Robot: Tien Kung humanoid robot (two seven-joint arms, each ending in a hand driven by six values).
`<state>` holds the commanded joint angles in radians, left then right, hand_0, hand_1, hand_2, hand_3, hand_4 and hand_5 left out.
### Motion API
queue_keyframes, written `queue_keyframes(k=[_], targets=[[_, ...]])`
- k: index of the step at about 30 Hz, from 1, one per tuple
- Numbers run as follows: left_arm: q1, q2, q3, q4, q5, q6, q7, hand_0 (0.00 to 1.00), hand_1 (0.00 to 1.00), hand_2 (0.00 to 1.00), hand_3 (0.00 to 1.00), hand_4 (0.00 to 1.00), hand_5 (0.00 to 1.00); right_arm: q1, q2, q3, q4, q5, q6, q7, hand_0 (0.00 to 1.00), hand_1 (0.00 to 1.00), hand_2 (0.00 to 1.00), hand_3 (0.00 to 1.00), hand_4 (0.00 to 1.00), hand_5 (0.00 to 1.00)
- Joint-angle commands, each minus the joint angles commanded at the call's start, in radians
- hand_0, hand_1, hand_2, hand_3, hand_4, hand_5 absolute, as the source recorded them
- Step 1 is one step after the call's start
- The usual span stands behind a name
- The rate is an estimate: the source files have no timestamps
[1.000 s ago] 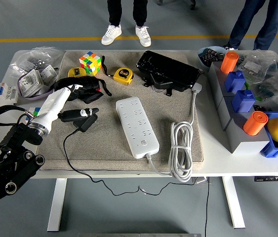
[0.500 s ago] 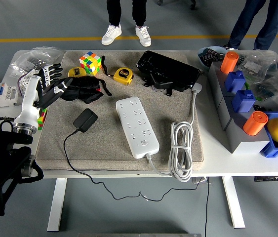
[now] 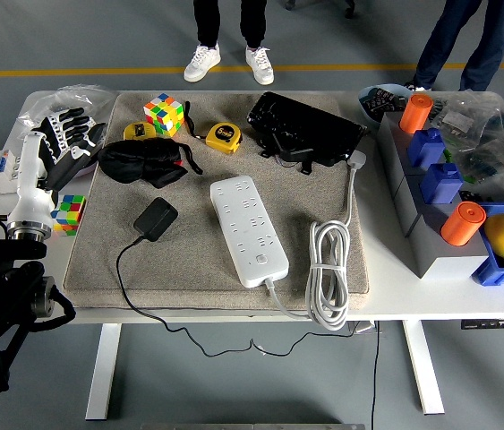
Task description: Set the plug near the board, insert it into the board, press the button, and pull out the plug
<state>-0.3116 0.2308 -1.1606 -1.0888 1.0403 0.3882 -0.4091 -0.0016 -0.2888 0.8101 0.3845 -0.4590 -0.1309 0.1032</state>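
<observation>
My left hand (image 3: pixel 59 139) is up over the table's left edge, off the grey mat (image 3: pixel 198 269), with the black fingers (image 3: pixel 71 121) spread and nothing in them. The white forearm runs down from it toward the near-left corner. My right hand is out of sight.

The plug (image 3: pixel 155 218), a black block, lies flat on the mat by itself, well apart from my hand and a little to the left of the board (image 3: pixel 249 230). Its thin black cord (image 3: pixel 131 300) loops off the mat's near edge and hangs down under the table. The board is a long white power strip lying at a slant in the middle of the mat, with no plug in any socket. A small button (image 3: pixel 260 261) sits near its near end, though I can't make out whether it is pressed. Its thick white cable (image 3: pixel 328 273) is coiled just to the right.

Just below my hand a small colored cube (image 3: pixel 70 212) rests on the bare table beside the mat. A black pouch (image 3: pixel 142 163) lies on the mat's far-left part, with a bigger colored cube (image 3: pixel 164 114) and a yellow tape measure (image 3: pixel 223 137) behind it.
</observation>
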Motion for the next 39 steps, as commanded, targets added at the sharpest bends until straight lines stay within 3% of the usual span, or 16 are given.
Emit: queue_keyframes(k=[39], targets=[[0.008,0.007,0.002,0.011,0.018,-0.014,0.04,0.645,0.649,0.667,0.646,0.887,0.505,-0.002,-0.003,-0.01,-0.001,-0.004,-0.001,-0.01,0.605,0.62,0.561,0.548,0.808,0.32]])
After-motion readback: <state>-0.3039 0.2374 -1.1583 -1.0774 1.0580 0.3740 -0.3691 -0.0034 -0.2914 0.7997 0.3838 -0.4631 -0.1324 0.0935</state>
